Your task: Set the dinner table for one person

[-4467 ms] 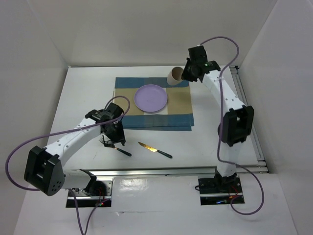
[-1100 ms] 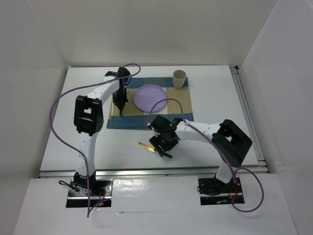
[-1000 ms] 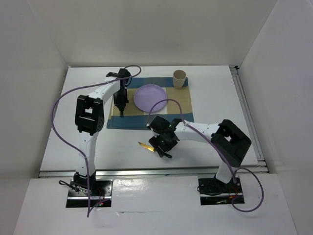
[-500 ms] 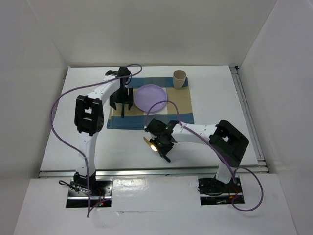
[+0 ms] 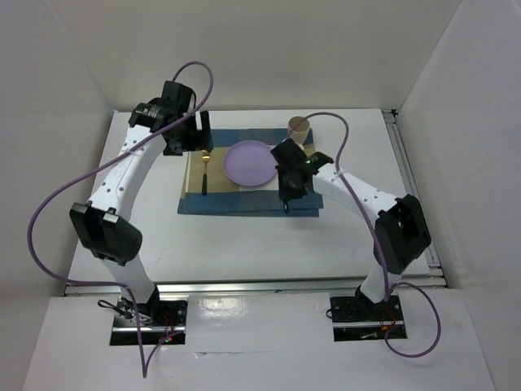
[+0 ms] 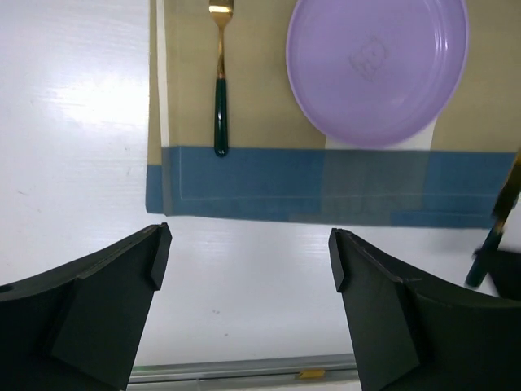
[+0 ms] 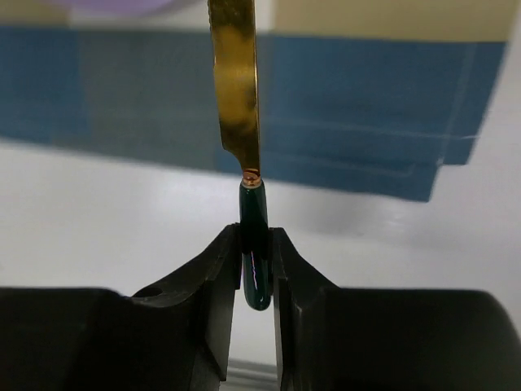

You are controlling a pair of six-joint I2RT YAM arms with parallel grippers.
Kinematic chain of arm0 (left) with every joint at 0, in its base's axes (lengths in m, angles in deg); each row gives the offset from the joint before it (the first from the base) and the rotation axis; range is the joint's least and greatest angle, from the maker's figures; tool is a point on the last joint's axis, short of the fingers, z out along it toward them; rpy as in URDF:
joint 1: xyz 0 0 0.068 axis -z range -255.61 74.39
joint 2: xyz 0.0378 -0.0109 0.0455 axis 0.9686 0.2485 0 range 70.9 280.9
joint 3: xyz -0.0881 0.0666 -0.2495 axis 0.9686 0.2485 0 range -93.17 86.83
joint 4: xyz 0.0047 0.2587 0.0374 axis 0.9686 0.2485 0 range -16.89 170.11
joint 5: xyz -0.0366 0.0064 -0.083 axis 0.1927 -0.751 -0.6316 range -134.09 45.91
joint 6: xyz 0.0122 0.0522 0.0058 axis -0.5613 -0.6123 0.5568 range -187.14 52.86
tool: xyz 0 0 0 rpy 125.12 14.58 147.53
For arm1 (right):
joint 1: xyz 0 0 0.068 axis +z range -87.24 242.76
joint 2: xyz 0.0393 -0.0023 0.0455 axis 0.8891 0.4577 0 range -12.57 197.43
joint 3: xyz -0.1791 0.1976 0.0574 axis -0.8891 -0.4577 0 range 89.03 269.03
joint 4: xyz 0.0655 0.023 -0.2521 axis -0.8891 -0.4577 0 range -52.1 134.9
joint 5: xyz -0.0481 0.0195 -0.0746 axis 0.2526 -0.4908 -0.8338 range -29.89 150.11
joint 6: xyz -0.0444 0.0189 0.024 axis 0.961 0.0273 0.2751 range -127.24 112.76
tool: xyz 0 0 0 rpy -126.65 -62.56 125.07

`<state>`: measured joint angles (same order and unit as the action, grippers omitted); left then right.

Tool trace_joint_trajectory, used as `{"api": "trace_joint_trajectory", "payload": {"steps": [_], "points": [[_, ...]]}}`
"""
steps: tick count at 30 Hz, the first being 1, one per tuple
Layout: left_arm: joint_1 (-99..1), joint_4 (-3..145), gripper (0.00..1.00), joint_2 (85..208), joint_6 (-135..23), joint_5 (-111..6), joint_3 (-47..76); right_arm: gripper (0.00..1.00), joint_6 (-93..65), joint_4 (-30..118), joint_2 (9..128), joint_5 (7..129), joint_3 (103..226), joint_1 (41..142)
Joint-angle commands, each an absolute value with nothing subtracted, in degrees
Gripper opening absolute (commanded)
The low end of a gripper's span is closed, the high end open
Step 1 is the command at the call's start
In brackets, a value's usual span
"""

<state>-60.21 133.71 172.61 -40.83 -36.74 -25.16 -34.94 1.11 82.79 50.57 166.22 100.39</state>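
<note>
1. The counter (image 5: 244, 248) carries a striped placemat (image 5: 236, 204) at its far middle.
2. A purple plate (image 5: 251, 163) sits in the placemat's centre; a cup (image 5: 298, 129) stands at its far right corner.
3. The left tool (image 6: 248, 244) hangs released above the fork (image 6: 218, 81), which lies left of the plate.
4. The right tool (image 7: 255, 261) is clenched on the handle of the knife (image 7: 236, 81), right of the plate; placing the knife seems the step in hand; next it needs lowering flat, parallel to the fork, then letting go.
</note>
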Motion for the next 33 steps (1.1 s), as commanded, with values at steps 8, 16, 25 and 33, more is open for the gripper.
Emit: {"api": "trace_joint_trajectory", "payload": {"steps": [8, 16, 25, 33], "points": [[-57.68, 124.61, 1.00, 156.95, -33.92, -40.93, -1.69, 0.00, -37.04, 7.72, 100.52, 46.84, 178.84, 88.43], [-56.45, 124.53, 1.00, 153.78, -33.91, -40.58, 3.51, 0.15, -33.08, 8.42, 109.69, 46.74, 187.73, 86.58], [-55.92, 126.64, 1.00, 153.17, -34.44, -36.72, -0.26, 0.84, -34.48, 1.76, 103.22, 46.67, 189.50, 85.53], [-55.92, 125.58, 1.00, 151.49, -35.06, -33.20, -2.29, 1.00, -39.40, -1.06, 82.29, 43.67, 177.20, 81.58]]}}
